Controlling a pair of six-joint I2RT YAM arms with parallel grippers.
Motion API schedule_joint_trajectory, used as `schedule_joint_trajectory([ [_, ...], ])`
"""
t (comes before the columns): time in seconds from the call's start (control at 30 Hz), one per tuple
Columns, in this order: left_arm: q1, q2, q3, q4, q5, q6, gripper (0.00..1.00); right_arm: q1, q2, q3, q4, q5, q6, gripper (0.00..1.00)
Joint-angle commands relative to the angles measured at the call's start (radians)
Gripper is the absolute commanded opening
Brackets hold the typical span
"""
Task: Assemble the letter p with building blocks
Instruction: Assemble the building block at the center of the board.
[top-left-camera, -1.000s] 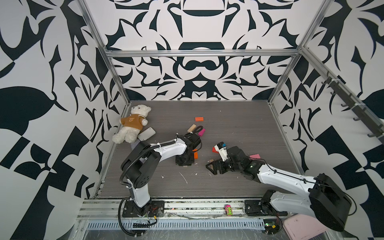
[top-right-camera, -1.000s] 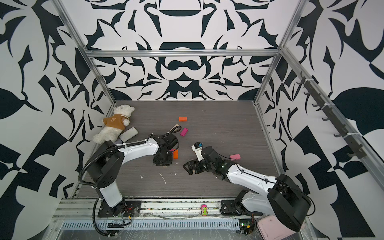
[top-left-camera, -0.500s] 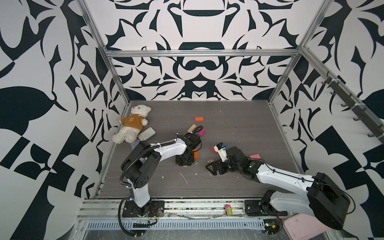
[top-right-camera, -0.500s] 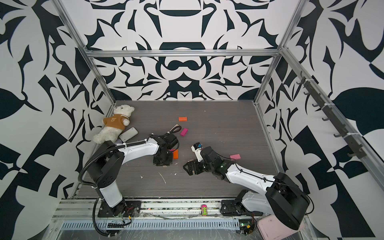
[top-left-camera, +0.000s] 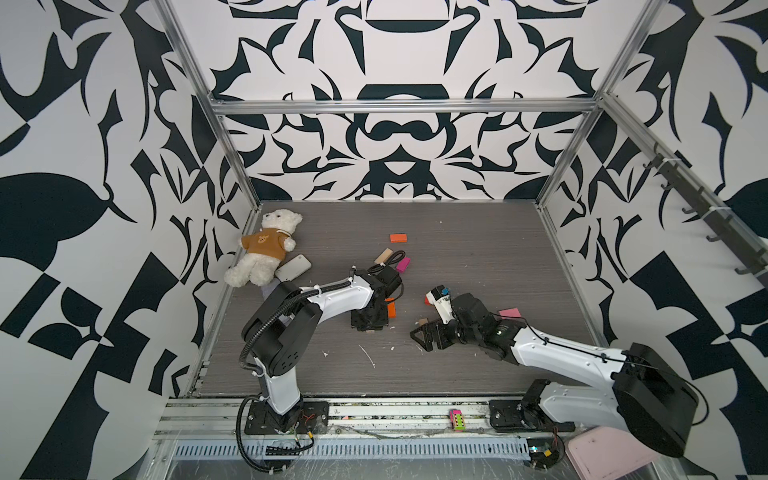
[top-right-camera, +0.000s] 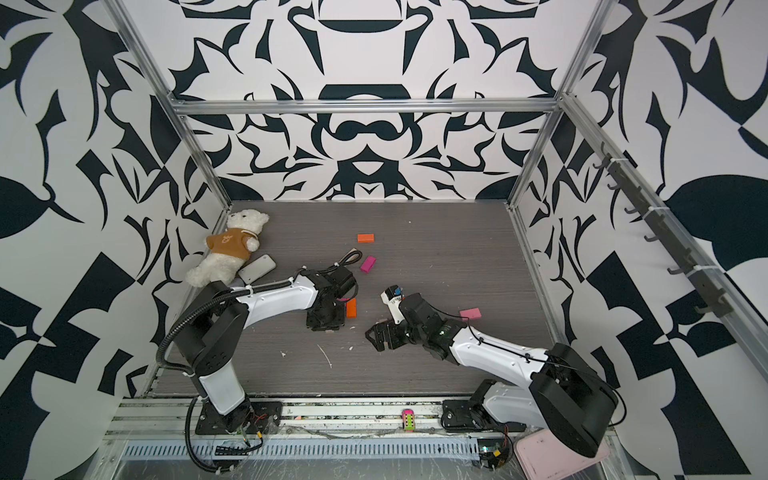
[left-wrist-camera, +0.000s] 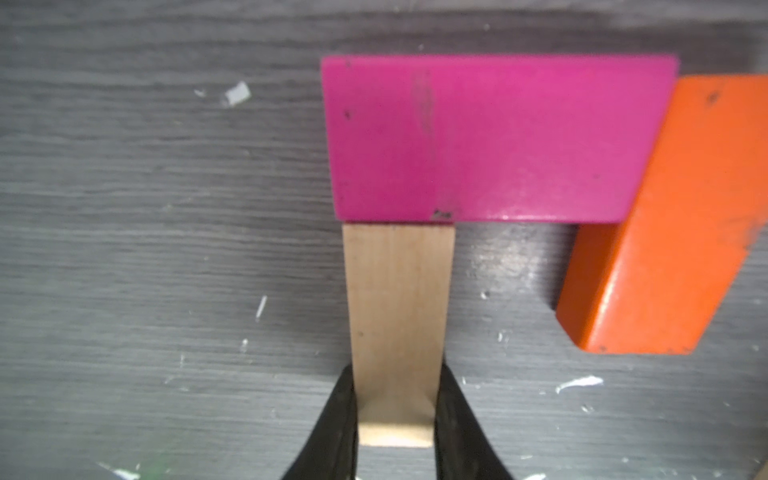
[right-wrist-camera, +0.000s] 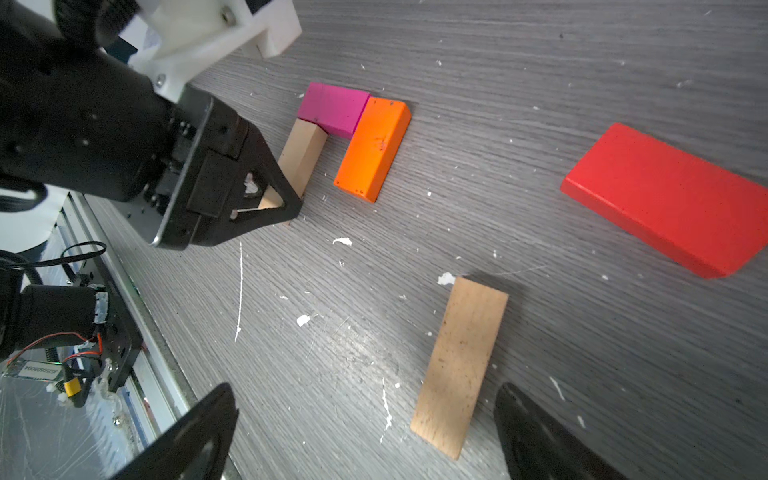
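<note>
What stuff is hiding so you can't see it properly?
Top views: the left gripper mostly hides the magenta block and the tan block it grips.
Left wrist view: the orange block is cut off by the picture's edge.
Right wrist view: a corner of the red block runs off the edge.
Top views: the pink tray is cut off at the bottom edge.

A magenta block (left-wrist-camera: 494, 141), orange block (left-wrist-camera: 665, 232), tan block (left-wrist-camera: 399, 311) and red block (right-wrist-camera: 665, 199) are contrasting with the grey wood-grained table (left-wrist-camera: 166, 208).
</note>
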Motion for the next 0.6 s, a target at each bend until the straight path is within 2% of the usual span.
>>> schedule_joint_trajectory([
  [0.0,0.013,0.055,-0.017,0.016,-0.032,-0.018,0.29,0.007,-0.001,0.039,-0.001,0.016,-0.019,0.99],
  [0.57,0.013,0.065,-0.012,0.019,-0.037,-0.020,0.31,0.015,0.004,0.043,-0.008,0.024,-0.025,0.99],
])
